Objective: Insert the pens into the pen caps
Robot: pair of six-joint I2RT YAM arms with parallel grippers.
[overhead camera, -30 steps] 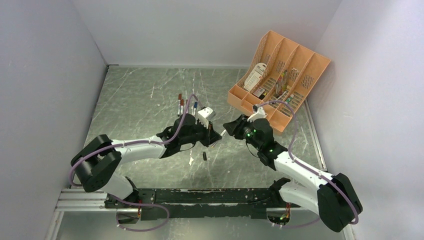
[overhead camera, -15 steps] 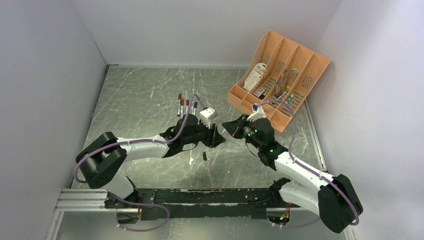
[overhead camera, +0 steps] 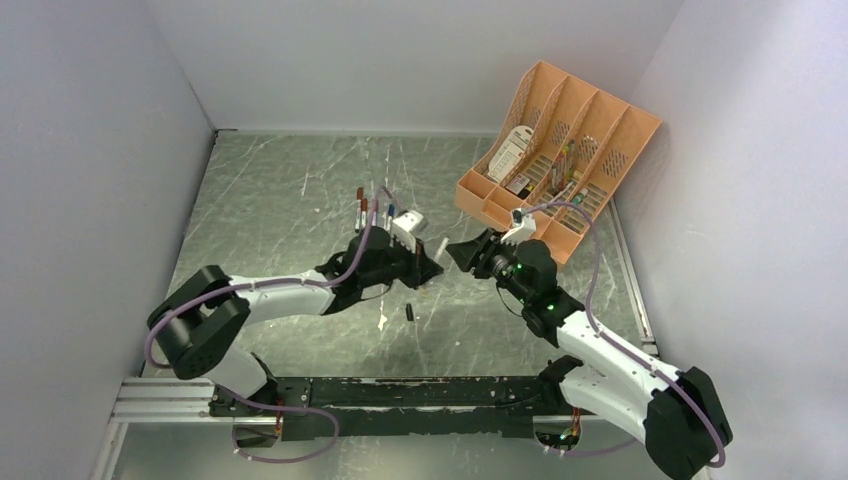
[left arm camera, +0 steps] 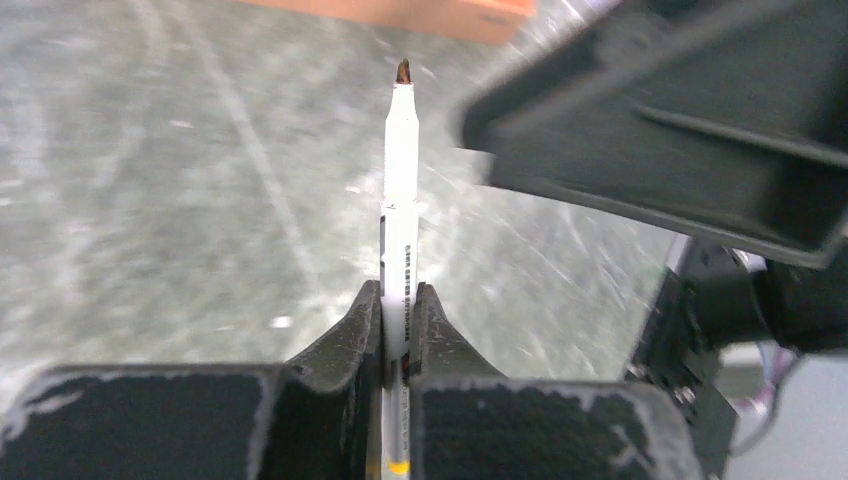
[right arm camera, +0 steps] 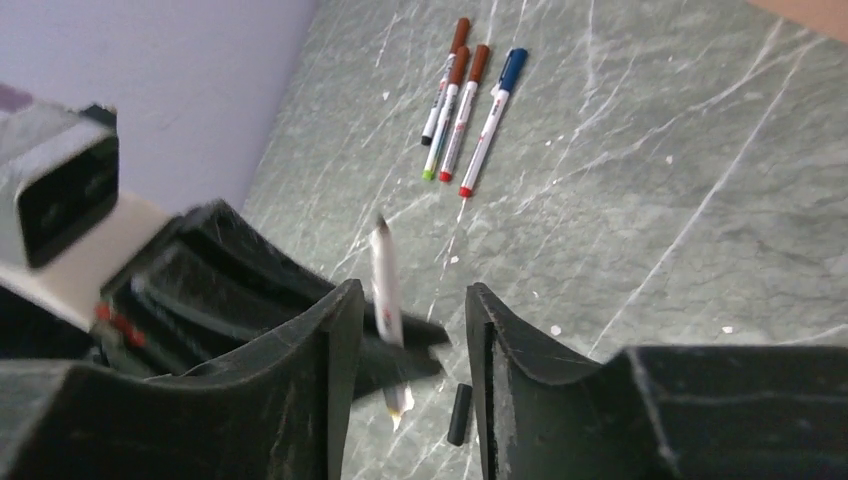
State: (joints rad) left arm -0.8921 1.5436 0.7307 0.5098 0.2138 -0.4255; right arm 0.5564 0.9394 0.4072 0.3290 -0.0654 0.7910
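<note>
As left gripper (left arm camera: 398, 292) shifted: clamped pen (left arm camera: 401, 200) now faces right gripper (right arm camera: 412, 295).
Right gripper: half open, empty.
Cap (right arm camera: 459, 414): on bench (overhead camera: 300, 190), 6 o'clock of grippers, uncollected.

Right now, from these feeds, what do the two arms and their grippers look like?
The left arm and right arm have white shells, bulky black joints and a lilac cable along each. Green lights glow near the right wrist. The left gripper and right gripper each have two matte black fingers with pale scuffed edges.
</note>
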